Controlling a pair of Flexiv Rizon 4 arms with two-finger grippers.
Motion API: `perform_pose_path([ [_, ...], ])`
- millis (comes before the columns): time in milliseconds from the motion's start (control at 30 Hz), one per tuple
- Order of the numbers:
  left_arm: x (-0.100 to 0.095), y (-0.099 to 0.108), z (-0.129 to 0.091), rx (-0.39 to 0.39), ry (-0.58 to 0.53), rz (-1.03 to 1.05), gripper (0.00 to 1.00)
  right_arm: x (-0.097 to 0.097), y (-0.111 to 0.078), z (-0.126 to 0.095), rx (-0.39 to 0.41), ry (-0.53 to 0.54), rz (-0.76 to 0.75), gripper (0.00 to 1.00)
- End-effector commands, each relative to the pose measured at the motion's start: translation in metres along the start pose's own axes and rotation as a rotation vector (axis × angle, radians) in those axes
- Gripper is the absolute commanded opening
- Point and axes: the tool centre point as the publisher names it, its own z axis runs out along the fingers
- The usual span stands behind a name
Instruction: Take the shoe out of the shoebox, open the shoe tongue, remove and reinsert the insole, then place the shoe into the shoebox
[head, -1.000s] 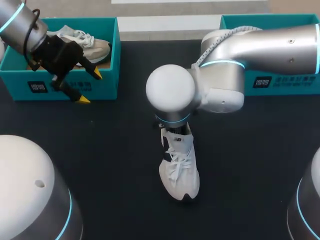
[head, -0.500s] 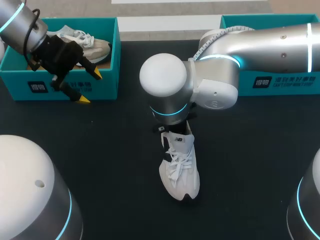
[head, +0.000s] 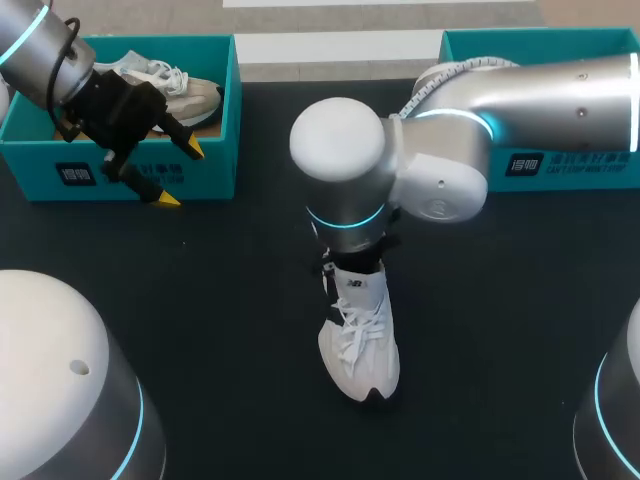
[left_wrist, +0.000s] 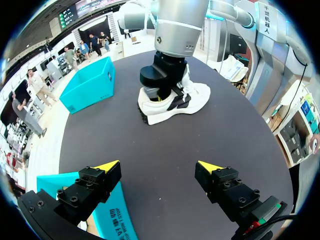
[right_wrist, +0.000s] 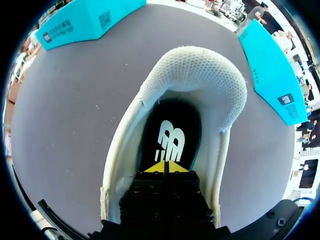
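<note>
right gripper (right_wrist: 164, 166), tips pressed together, sits inside shoe (head: 360, 340) at frame centre, likely to lift insole (right_wrist: 170, 135). left gripper (head: 178, 175), spread, hangs upper left by box (head: 215, 170).

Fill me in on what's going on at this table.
The right gripper, fingers closed, is down inside the white lace-up sneaker standing on the black table, its tips at the dark insole. The left gripper hangs open beside the teal cardboard shoebox, which holds another pale sneaker.
</note>
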Motion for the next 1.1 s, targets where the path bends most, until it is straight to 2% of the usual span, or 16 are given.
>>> perform_pose_path([
  [33,0.001,0.0,0.0,-0.003,0.0,0.0,1.0,0.002,-0.019,0.013,-0.065,-0.006,0.007,0.0],
  [367,0.001,0.0,0.0,-0.003,0.0,0.0,1.0,0.008,0.029,-0.025,-0.223,0.025,-0.023,0.0],
  [500,0.001,0.0,0.0,-0.003,0.0,0.0,1.0,0.01,0.047,-0.021,-0.263,0.011,-0.037,0.0],
  [600,0.001,0.0,0.0,-0.003,0.0,0.0,1.0,0.007,0.057,-0.006,-0.268,-0.012,-0.046,0.0],
  [667,0.001,0.0,0.0,-0.003,0.0,0.0,1.0,0.005,0.058,0.003,-0.263,-0.055,-0.074,0.0],
  [900,0.001,0.0,0.0,-0.003,0.0,0.0,1.0,0.005,0.046,0.035,-0.19,-0.063,-0.088,0.0],
  [1100,0.001,0.0,0.0,-0.003,0.0,0.0,1.0,0.017,0.026,0.04,-0.115,-0.02,-0.124,0.0],
])
